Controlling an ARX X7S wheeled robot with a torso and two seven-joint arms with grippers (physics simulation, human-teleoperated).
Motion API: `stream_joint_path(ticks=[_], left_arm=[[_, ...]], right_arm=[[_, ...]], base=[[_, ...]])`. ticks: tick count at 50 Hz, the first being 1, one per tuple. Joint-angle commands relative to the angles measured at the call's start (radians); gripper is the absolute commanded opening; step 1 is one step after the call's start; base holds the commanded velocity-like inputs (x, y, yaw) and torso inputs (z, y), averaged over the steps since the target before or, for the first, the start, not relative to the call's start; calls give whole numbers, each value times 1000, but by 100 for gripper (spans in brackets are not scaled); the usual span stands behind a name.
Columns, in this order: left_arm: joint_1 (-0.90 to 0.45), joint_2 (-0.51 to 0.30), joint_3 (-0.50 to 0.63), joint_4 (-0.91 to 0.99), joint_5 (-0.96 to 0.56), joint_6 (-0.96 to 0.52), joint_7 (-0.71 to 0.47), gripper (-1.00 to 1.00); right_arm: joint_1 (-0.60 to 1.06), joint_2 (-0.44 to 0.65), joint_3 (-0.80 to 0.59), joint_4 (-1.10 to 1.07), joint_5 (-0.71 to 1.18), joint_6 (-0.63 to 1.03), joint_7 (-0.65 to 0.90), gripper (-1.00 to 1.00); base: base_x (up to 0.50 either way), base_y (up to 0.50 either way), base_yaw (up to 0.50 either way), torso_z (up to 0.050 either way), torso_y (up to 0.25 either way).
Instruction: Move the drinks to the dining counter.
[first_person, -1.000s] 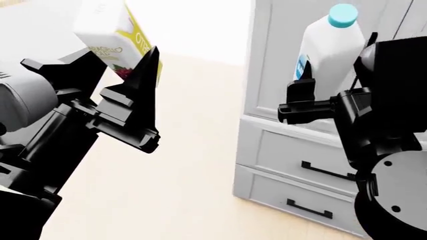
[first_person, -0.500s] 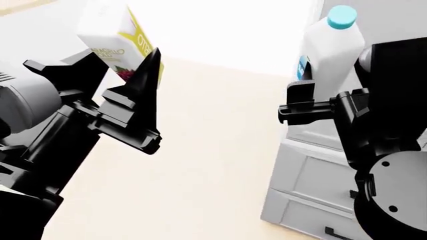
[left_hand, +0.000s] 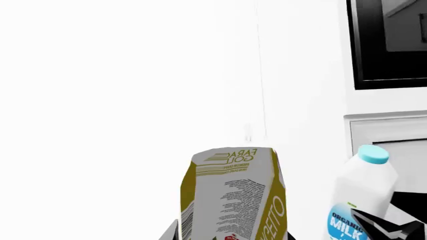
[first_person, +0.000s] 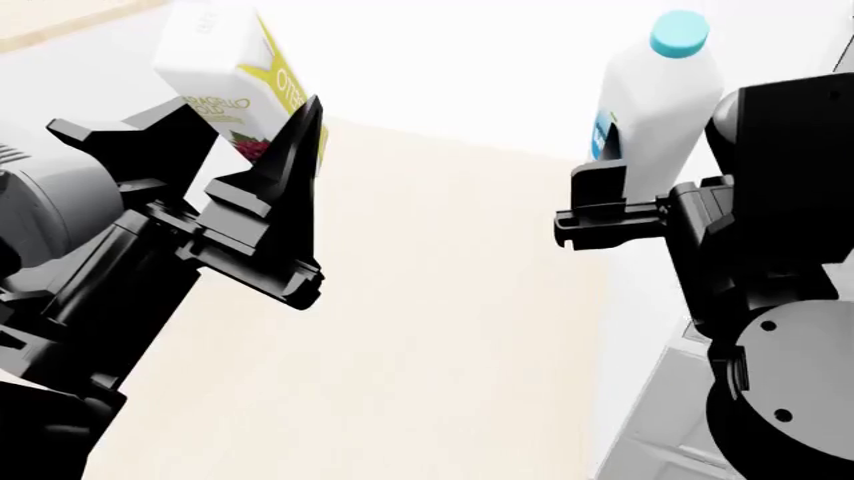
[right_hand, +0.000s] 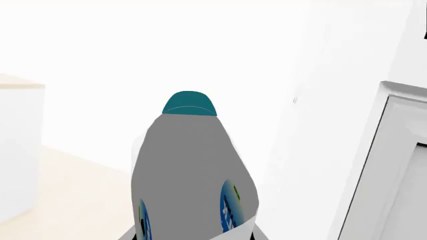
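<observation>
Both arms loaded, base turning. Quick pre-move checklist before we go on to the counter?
1. Left gripper shut on the small white and yellow-green carton: ok.
2. Right gripper shut on the tall white plastic bottle with teal cap: ok.
3. Bottle upright, cap on: ok.
4. Carton upright: not ok, tilted.
5. Dining counter in sight: cannot tell.
6. Third drink located: cannot tell, not in view.

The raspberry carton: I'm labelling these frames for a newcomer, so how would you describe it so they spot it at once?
In the head view, start at the robot's big black left arm and follow it up to its left hand. The small carton is clamped there, tilted and held in the air. Unlike the tall white bottle with the teal cap in the right hand, it is boxy, white and yellow-green, with a raspberry picture.
</observation>
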Motion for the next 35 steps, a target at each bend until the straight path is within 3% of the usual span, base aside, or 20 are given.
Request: stream_joint_path(ticks=[1,35], left_arm=[[-11,-2,-14,5,-6,8,-11,-100],[-12,-4,-2,1,1,7,-6,-100]], right_arm=[[27,-7,39,0,-14,18,2,-100],[13,-3,43,-2,-22,25,3,-100]], base=[[243,569,0,0,0],[242,570,0,1,3]])
